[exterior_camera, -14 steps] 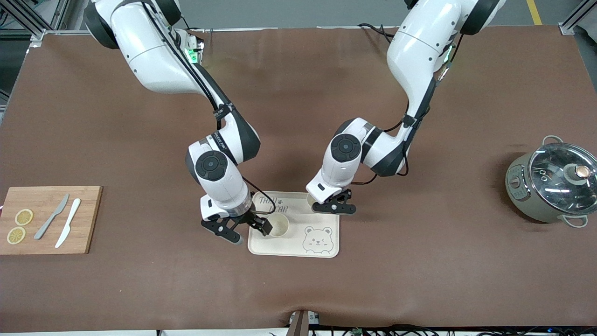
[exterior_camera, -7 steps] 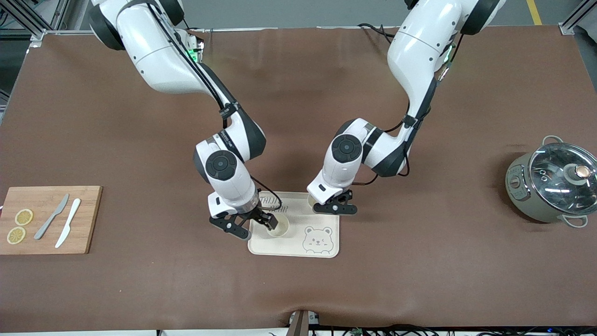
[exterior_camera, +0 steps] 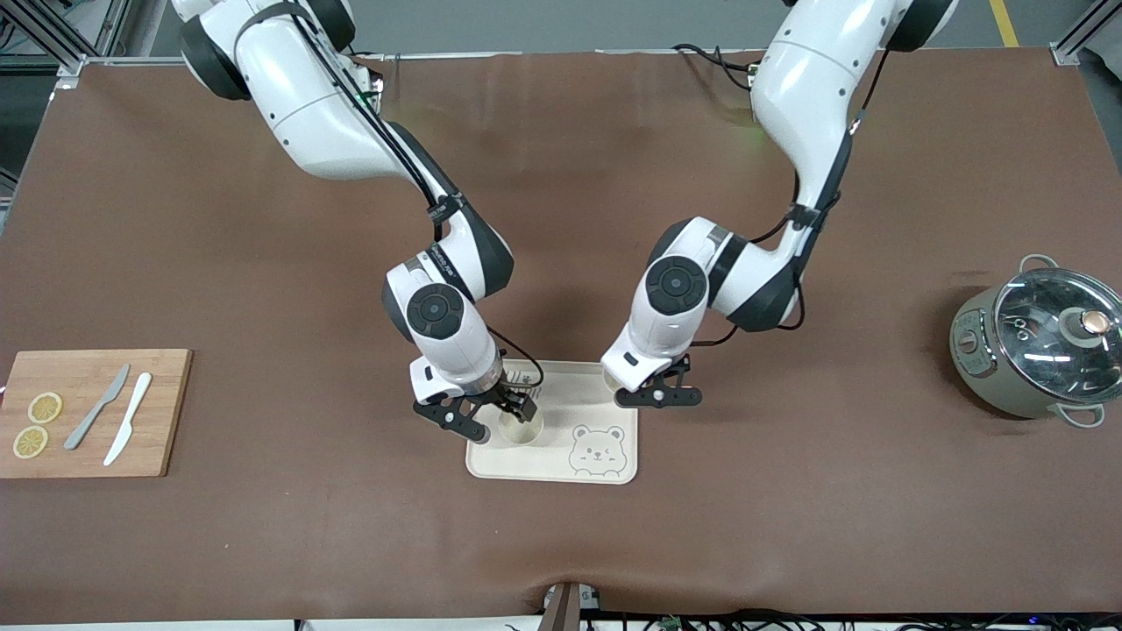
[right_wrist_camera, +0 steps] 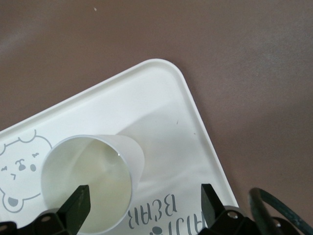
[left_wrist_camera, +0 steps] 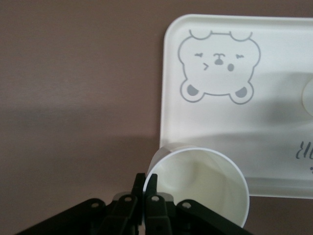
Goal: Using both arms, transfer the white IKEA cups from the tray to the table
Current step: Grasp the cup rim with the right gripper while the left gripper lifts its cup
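cream bear tray (exterior_camera: 614,473) reads "bear" (right_wrist_camera: 156,209). right gripper (exterior_camera: 486,412), fingers apart around one white cup (exterior_camera: 521,427) on the tray, has shifted toward it. left gripper (exterior_camera: 659,396), clamped on the other cup's (left_wrist_camera: 203,183) rim, moved toward the left arm's end.

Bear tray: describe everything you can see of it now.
The bear tray is a cream rectangle with rounded corners and a low rim, plastic by its look, lying flat on the brown table. A grey winking bear is printed at one nearer corner, grey lettering along the farther edge. One white cup stands on it between the right gripper's open jaws; the left gripper pinches the other cup by its rim over the tray's farther edge.
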`<state>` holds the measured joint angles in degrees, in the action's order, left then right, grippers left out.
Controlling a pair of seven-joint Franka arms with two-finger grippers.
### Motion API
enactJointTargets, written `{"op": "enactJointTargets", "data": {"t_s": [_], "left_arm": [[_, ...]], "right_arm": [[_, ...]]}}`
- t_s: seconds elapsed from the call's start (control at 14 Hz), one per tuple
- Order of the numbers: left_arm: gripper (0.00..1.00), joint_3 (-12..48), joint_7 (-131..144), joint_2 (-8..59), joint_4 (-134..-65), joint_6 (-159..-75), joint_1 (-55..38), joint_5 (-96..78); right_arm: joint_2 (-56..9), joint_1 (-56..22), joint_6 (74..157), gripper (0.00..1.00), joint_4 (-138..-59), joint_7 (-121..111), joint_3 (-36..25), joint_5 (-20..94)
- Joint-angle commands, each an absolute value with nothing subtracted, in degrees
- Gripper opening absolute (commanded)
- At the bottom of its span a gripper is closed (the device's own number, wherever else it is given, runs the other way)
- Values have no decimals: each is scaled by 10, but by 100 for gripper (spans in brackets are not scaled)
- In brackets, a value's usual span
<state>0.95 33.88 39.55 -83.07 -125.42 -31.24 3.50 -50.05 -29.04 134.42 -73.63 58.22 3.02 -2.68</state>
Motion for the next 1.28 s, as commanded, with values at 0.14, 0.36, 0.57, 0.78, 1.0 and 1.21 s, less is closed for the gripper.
{"op": "enactJointTargets", "data": {"t_s": [0.14,0.36,0.57,0.78,1.0,1.21], "left_arm": [[0,12,215,259,-973,-1245,-250,49],[0,15,165,185,-1047,-1246,-206,49],[0,14,148,129,-1095,-1248,-179,50],[0,15,103,69,-1187,-1313,-144,50],[0,15,61,33,-1288,-1411,-113,48],[0,17,10,12,-1324,-1412,-81,44]], "right_arm": [[-519,-297,1349,100,-726,592,28,-24],[-519,-298,1349,100,-726,592,28,-25],[-523,-298,1355,100,-726,592,27,-25],[-524,-301,1361,100,-725,592,27,-25],[-524,-304,1361,100,-724,592,27,-26],[-524,-304,1361,85,-723,592,27,-25]]}}
